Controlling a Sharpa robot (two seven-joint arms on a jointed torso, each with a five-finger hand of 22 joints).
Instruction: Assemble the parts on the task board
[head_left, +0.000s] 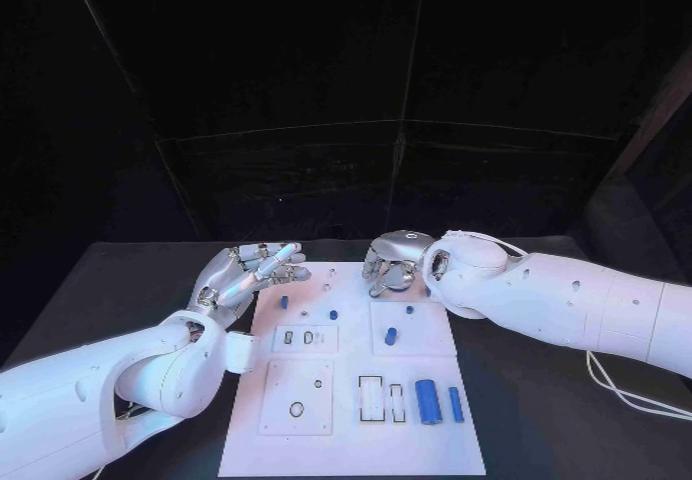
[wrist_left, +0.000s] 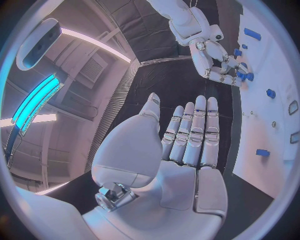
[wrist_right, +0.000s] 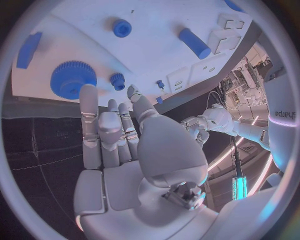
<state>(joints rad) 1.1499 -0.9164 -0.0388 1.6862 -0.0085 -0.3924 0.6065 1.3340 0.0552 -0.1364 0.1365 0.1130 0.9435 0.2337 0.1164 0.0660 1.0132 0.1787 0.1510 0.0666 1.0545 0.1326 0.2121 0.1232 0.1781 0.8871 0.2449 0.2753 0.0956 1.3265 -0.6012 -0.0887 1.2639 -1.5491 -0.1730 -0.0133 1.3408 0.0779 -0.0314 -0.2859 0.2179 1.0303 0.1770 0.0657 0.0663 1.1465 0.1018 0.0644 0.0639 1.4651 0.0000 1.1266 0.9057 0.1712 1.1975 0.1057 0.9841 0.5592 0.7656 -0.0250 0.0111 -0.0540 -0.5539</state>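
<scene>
Right hand (head_left: 392, 266) reaches, fingers apart and holding nothing, toward the small gear (wrist_right: 73, 79) on the task board (head_left: 346, 445). Left hand (head_left: 248, 273) hovers flat-open, empty. Next: close on the gear.

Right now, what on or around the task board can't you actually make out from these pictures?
- Head view: the right hand covers the task board's far corner; the large blue gear beneath it appears in the right wrist view.
- Head view: the small blue parts by the left hand are too tiny to identify.
- Left wrist view: the board runs off the circle's rim.
</scene>
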